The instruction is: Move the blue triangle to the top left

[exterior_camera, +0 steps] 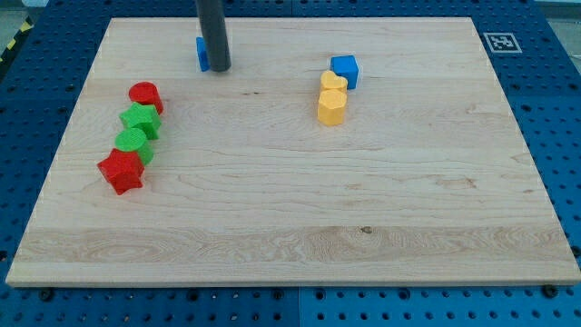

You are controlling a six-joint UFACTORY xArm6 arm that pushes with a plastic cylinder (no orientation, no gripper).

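A: Where was the tool, and what state was it in?

B: My tip (219, 69) stood on the wooden surface (290, 227) near the view's top, left of centre. The tool was a plain dark rod with no jaws, so it was neither wide nor narrow and held nothing.

A: And the blue triangle?

B: The blue triangle (201, 53) sat just at the view's left of the rod, touching it or nearly so. The rod hid its right part, so I could not make out its shape fully.

A: What lay farther out?

B: At the view's right, well apart, a blue cube (345, 70) sat beside a yellow heart (333, 82), with a yellow hexagon (331, 107) just below the heart. At the view's left ran a slanted row: a red cylinder (145, 95) uppermost, then a green star (141, 120), a green cylinder (132, 143), and a red star (121, 171) lowest, each close against the next.
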